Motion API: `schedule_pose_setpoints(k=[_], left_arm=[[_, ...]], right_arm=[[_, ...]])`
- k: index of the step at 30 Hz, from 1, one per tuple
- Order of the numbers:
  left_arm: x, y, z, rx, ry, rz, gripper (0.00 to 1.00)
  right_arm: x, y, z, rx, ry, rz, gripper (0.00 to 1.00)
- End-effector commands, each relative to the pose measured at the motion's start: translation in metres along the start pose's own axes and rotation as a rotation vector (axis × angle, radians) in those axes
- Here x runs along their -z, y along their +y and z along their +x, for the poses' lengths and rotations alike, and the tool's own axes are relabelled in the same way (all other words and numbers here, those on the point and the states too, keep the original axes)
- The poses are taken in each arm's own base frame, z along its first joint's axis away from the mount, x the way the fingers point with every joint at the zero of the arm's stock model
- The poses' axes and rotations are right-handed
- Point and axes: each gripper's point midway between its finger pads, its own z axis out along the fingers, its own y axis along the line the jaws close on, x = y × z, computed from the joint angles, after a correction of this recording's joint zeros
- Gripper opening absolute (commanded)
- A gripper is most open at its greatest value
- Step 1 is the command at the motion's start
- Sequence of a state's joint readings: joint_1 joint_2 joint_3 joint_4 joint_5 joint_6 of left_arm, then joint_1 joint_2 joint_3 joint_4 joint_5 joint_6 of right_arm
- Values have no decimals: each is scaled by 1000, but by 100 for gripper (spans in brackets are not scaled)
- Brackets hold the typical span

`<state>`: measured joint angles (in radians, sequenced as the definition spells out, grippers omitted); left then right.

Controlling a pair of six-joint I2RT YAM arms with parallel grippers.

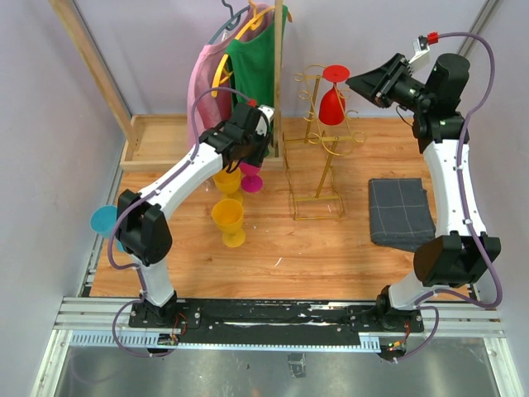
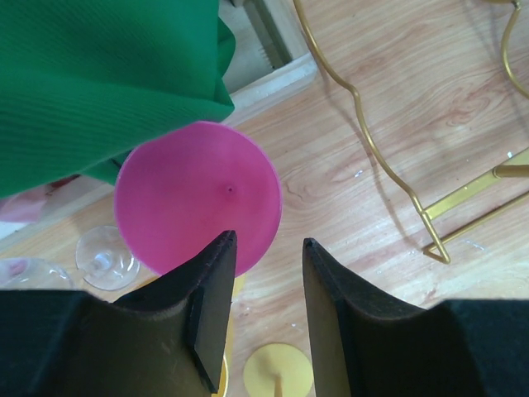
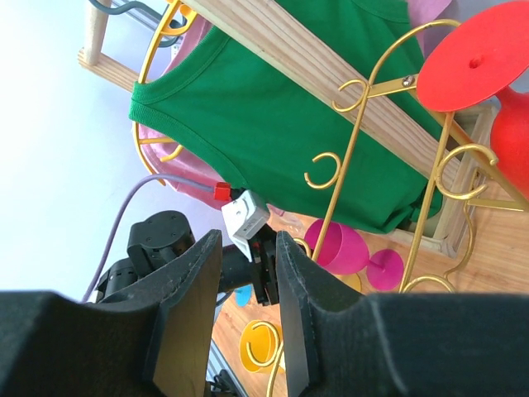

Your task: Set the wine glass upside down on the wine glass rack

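The gold wire wine glass rack [image 1: 319, 175] stands mid-table. A red wine glass [image 1: 332, 104] hangs upside down on it, its foot [image 3: 475, 58] resting on the hooks. A magenta wine glass [image 1: 251, 181] sits on the table left of the rack. In the right wrist view it [image 3: 340, 246] appears to lie on its side. My left gripper [image 2: 266, 240] is open and empty, just above the magenta glass [image 2: 198, 197], its left finger overlapping the rim. My right gripper [image 3: 248, 236] is open and empty, raised to the right of the rack's top [image 3: 430, 198].
A wooden clothes rack [image 1: 279, 74] with green [image 1: 256, 62] and pink shirts stands behind the left gripper. Two yellow glasses [image 1: 229, 218], a blue glass [image 1: 105, 220] and clear glasses [image 2: 105, 258] sit on the left. A grey cloth [image 1: 399, 213] lies on the right. A wooden tray [image 1: 157, 141] sits at the back left.
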<state>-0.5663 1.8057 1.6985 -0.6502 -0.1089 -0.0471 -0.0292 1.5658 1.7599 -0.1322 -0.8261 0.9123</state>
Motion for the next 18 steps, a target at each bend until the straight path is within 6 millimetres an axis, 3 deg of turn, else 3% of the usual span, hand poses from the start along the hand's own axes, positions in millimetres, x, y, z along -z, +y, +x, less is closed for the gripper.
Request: schedule_pose_setpoints(k=[1,11,18], left_arm=[[-4,-2,-11,-22,-33,-20,43],[-25,5,-4,-31,-25,-66,42],[-39,-2,9,-29,8,-32,38]], right_arm=[[12,10,-11,42,-41,-14,34],[12,9,-10,35,-39,-20,35],[11,9,-9,32,-39,-19,35]])
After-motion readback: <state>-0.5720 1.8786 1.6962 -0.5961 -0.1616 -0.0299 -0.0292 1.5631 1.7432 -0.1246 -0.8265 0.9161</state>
